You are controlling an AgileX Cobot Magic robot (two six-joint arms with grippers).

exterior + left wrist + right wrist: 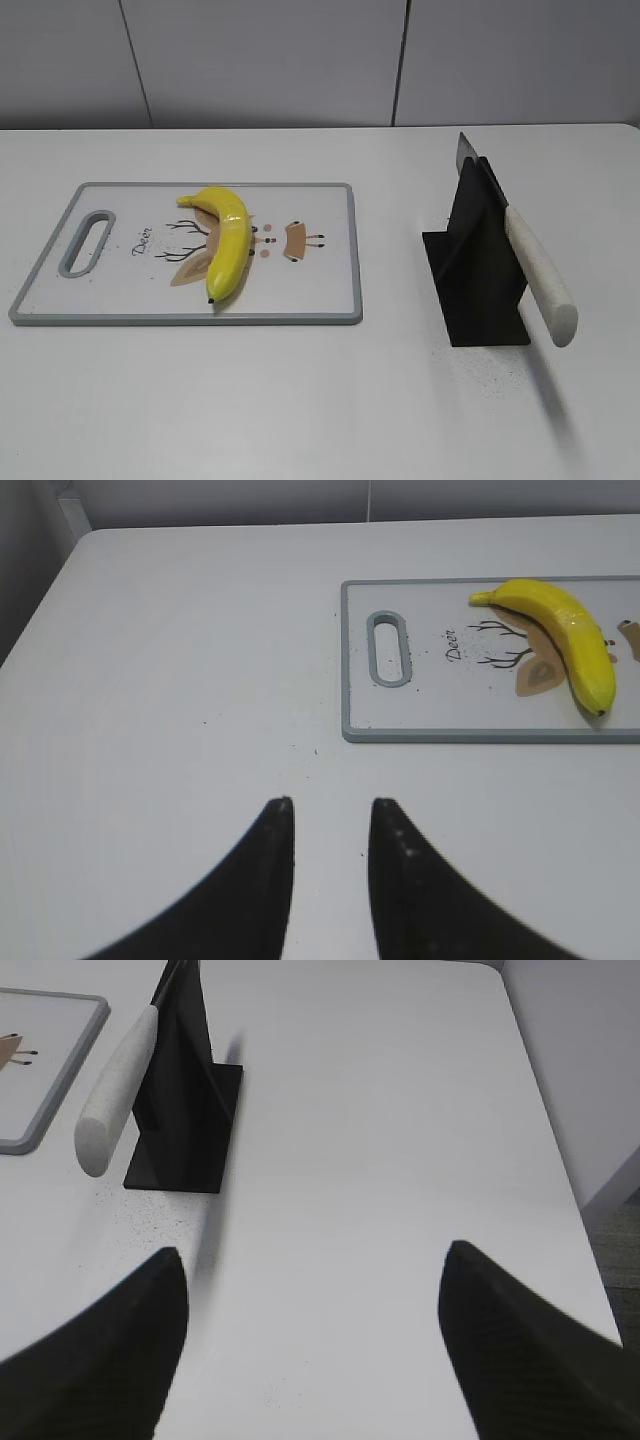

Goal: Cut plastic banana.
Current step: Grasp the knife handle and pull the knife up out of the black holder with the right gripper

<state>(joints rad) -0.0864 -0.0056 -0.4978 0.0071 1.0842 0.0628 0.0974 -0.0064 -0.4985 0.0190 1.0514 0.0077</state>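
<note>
A yellow plastic banana lies whole on a white cutting board with a grey rim, at the left of the table. It also shows in the left wrist view. A knife with a white handle rests slanted in a black stand at the right; its handle shows in the right wrist view. My left gripper is open and empty, over bare table left of the board. My right gripper is wide open and empty, near and to the right of the stand. Neither gripper shows in the exterior view.
The board has a handle slot at its left end. The white table's right edge drops off beside my right gripper. A grey wall runs behind the table.
</note>
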